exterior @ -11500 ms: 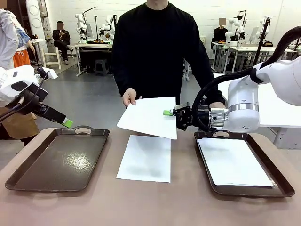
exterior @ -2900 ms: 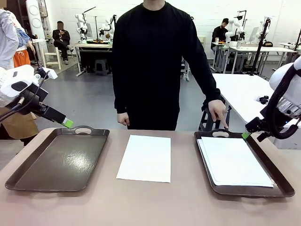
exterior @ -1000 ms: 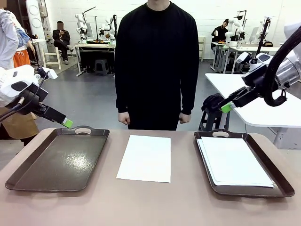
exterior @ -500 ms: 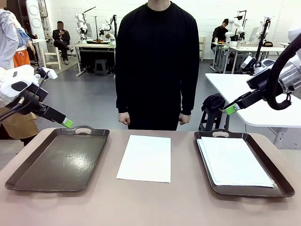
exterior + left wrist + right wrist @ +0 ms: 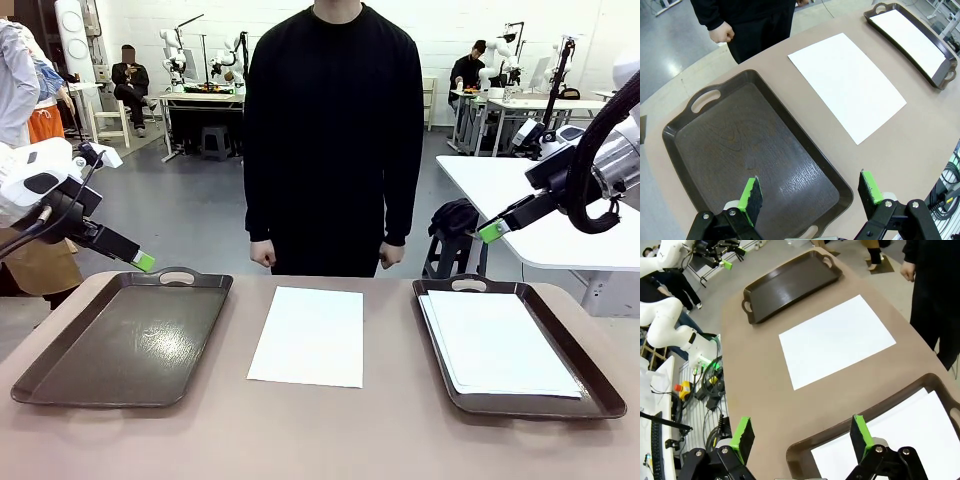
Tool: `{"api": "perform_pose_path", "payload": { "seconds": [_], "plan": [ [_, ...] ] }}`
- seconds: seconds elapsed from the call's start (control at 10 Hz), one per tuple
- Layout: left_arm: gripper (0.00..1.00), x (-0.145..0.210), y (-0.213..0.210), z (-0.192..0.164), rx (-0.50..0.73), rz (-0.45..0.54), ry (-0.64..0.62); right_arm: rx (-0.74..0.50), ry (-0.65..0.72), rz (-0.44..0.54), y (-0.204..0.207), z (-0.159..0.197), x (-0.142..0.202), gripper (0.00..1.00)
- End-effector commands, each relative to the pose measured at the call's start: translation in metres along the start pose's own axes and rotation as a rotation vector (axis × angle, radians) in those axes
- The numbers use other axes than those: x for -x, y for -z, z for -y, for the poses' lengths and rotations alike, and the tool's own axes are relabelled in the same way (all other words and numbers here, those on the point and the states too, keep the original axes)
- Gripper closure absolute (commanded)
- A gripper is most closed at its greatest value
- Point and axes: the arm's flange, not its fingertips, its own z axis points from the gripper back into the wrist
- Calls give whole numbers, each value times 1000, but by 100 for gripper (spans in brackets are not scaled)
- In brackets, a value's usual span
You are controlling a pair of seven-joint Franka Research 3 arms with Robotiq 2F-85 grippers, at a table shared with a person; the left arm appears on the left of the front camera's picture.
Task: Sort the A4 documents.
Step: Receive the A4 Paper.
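One A4 document (image 5: 308,335) lies flat on the brown table between two dark trays. It shows in the left wrist view (image 5: 846,82) and the right wrist view (image 5: 836,340) too. More A4 documents (image 5: 497,342) lie stacked in the right tray (image 5: 530,406). The left tray (image 5: 125,335) holds nothing. My left gripper (image 5: 811,192) hangs open over the left tray's near part (image 5: 740,150), empty. My right gripper (image 5: 801,436) is open and empty, raised above the right tray's rim (image 5: 890,401); in the front view it (image 5: 490,231) hovers beyond that tray's far end.
A person in a black top (image 5: 335,140) stands at the far edge of the table, both hands down at the sides. A white table (image 5: 560,215) stands behind on the right. The table's near strip (image 5: 300,440) is bare.
My right arm has lifted away from the right tray and drifted a little to the right. The person's hand has left the tray handle. The left arm has stayed put.
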Motion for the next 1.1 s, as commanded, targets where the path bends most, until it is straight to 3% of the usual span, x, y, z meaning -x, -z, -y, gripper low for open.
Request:
{"api": "perform_pose_path", "payload": {
  "seconds": [0.0,1.0],
  "plan": [
    [0,1,1,-2,9,4,-2,-4,-12,-1,0,0,0,0],
    [0,1,1,-2,9,4,-2,-4,-12,-1,0,0,0,0]
  ]
}}
